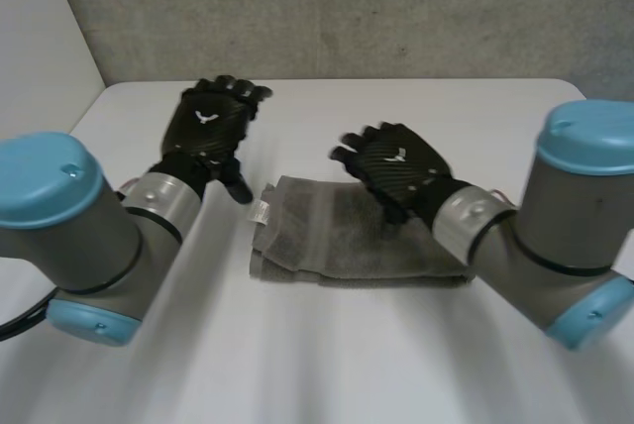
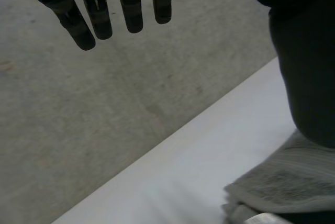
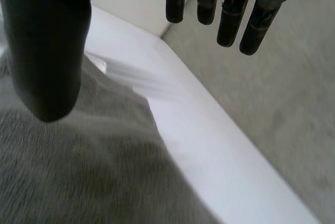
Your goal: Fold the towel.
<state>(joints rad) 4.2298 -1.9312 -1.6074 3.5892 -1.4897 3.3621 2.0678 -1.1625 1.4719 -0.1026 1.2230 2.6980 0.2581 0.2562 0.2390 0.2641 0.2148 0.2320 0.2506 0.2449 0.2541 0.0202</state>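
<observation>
1. Towel: grey, lying in layers as a compact rectangle on the middle of the white table. A small white label sits at the end nearer the left arm.
2. Right hand: hovers above the far part of the towel, fingers straight and thumb apart, grasping nothing.
3. Left hand: raised just beside the label end, off the cloth, fingers extended and empty.
4. Step, as judged: the fold looks nearly complete, with a lower layer peeking out along the near edge.
5. Method, as advised: for any further fold, pinch both corners of one end, carry them low across, match the edges, then smooth with flat fingers.
</observation>
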